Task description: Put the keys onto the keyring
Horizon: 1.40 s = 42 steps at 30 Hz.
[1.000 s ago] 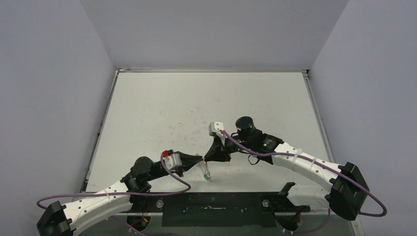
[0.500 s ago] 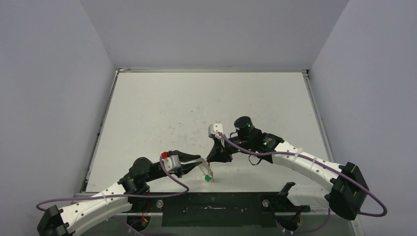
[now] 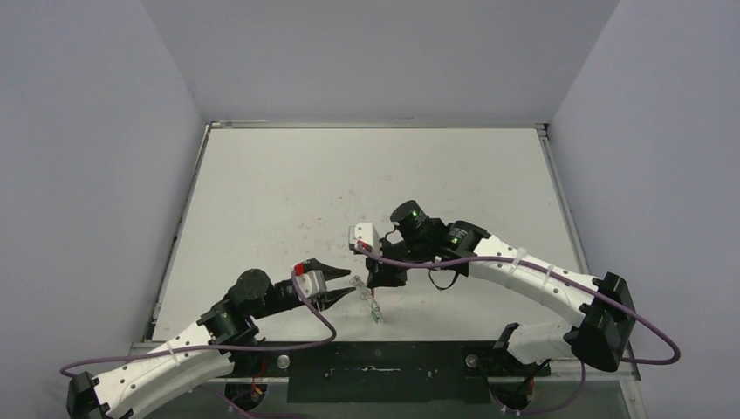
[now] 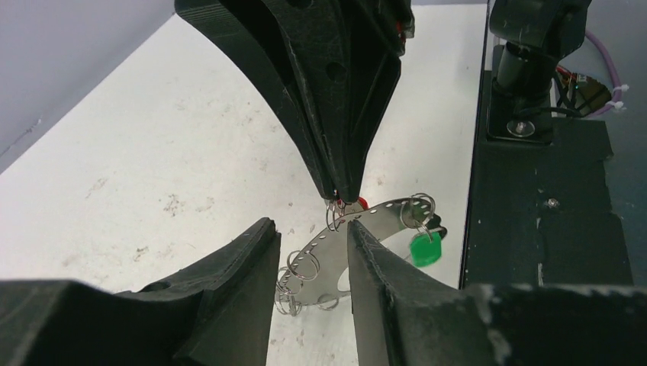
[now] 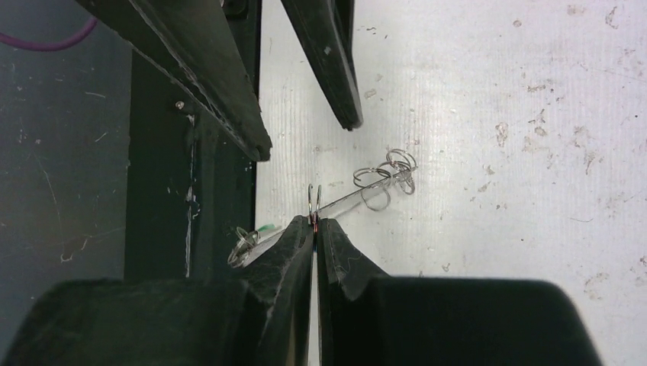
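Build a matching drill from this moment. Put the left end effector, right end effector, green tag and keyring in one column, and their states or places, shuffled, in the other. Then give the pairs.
Column one
1. left end effector
2. right end effector
3. green tag
4. keyring

Column two
A. shut, pinching the keyring
B. curved silver strip carrying small rings
C. open, fingers spread
D. hanging at the strip's end nearest the black base plate

Pairs: 1-C, 2-A, 3-D, 4-B

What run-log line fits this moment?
left gripper: open, near keyring | right gripper: shut on keyring | green-tagged key: hangs on keyring
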Motion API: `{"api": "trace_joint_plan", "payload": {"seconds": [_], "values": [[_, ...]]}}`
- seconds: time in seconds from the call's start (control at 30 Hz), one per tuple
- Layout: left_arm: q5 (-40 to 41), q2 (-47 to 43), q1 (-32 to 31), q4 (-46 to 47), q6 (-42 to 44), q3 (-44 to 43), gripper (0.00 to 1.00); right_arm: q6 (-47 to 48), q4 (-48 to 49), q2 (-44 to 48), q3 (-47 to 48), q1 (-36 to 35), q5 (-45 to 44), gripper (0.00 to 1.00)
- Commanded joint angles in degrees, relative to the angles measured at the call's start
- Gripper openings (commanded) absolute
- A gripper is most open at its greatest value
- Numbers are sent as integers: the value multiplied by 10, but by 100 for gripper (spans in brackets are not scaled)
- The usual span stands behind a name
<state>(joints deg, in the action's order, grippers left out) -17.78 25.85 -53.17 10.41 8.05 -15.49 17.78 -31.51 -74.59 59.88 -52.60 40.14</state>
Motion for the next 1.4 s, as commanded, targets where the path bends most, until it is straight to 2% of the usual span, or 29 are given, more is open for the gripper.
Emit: {"api": "trace_joint_plan", "payload": {"seconds": [0.0, 0.17, 0.33, 0.93, 1.1, 1.23, 1.37], "values": [[-11, 28, -1, -43, 20, -39, 37, 17, -45, -18, 54, -25, -50, 0], [-23, 74, 0, -36, 32, -50, 37, 17, -63, -38, 77, -40, -54, 0], [-34, 102, 0, -14, 42, -50, 31, 13, -63, -43, 83, -44, -53, 0], [-44, 120, -1, 51, 23, -29, 31, -2, -47, -53, 84, -48, -47, 0], [-46, 135, 0, 55, 25, -32, 20, -5, -44, -53, 85, -48, -45, 0], [-46, 134, 0, 46, 30, -35, 2, -7, -44, -53, 85, -47, -47, 0], [-45, 125, 0, 33, 34, -37, 0, -8, -43, -53, 84, -48, -53, 0]]}}
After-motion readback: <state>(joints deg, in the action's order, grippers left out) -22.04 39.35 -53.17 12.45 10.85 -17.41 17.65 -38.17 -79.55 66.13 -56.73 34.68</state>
